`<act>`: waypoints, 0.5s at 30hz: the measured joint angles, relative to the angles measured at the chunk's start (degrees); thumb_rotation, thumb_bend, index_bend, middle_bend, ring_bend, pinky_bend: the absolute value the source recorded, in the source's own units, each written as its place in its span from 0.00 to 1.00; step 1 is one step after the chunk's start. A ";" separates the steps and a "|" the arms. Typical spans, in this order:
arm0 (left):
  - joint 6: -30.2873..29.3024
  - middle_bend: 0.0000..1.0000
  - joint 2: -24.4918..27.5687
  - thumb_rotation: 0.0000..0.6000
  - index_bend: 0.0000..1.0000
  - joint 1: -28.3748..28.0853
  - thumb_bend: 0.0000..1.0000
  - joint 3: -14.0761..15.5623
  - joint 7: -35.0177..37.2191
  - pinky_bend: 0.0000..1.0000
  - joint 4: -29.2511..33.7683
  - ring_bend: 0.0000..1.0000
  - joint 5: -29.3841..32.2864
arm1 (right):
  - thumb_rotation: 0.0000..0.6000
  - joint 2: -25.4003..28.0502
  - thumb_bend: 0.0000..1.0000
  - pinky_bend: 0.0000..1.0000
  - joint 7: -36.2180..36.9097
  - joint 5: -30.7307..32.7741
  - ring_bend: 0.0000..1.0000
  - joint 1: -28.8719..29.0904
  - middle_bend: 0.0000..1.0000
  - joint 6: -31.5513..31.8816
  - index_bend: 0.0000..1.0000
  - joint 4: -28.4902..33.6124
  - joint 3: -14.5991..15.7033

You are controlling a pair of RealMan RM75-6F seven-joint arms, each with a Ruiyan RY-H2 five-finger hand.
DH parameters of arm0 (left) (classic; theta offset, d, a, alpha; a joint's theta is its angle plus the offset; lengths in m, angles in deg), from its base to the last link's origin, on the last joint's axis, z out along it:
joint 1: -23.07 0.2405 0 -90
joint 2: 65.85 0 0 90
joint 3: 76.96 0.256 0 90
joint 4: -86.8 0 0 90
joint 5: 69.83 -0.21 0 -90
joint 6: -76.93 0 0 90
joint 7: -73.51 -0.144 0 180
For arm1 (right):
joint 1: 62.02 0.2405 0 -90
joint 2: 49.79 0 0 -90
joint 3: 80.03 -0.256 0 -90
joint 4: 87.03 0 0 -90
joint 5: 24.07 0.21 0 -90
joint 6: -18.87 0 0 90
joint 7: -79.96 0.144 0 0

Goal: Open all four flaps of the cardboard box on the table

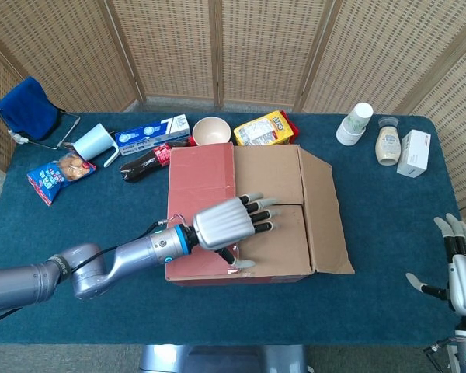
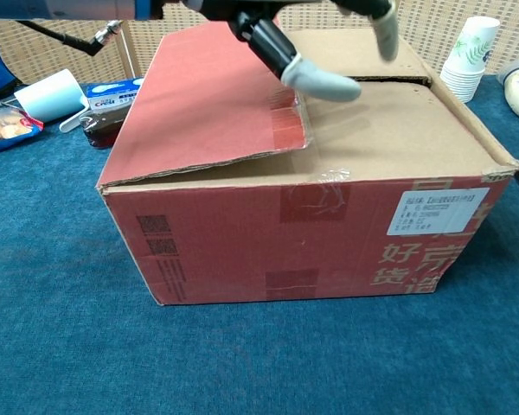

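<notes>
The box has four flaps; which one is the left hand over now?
The red flap on the left side of the cardboard box. The left hand is above its inner edge; the other flaps are plain brown.

matt cardboard box (image 1: 272, 210), blue cloth table (image 1: 380, 233)
</notes>
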 measured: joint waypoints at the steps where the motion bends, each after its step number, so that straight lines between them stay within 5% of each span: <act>1: 0.80 0.27 -0.05 0.25 0.26 -0.56 0.09 0.06 -0.72 0.24 -0.04 0.14 0.52 | 1.00 0.00 0.00 0.01 -0.04 -0.03 0.00 -0.14 0.00 -0.09 0.00 0.02 -0.23; 15: 4.00 0.55 0.55 0.27 0.32 -4.23 0.09 0.32 -6.26 0.44 2.47 0.40 7.48 | 1.00 0.00 0.00 0.01 -0.48 -0.25 0.00 -1.29 0.00 -1.67 0.00 0.14 -1.95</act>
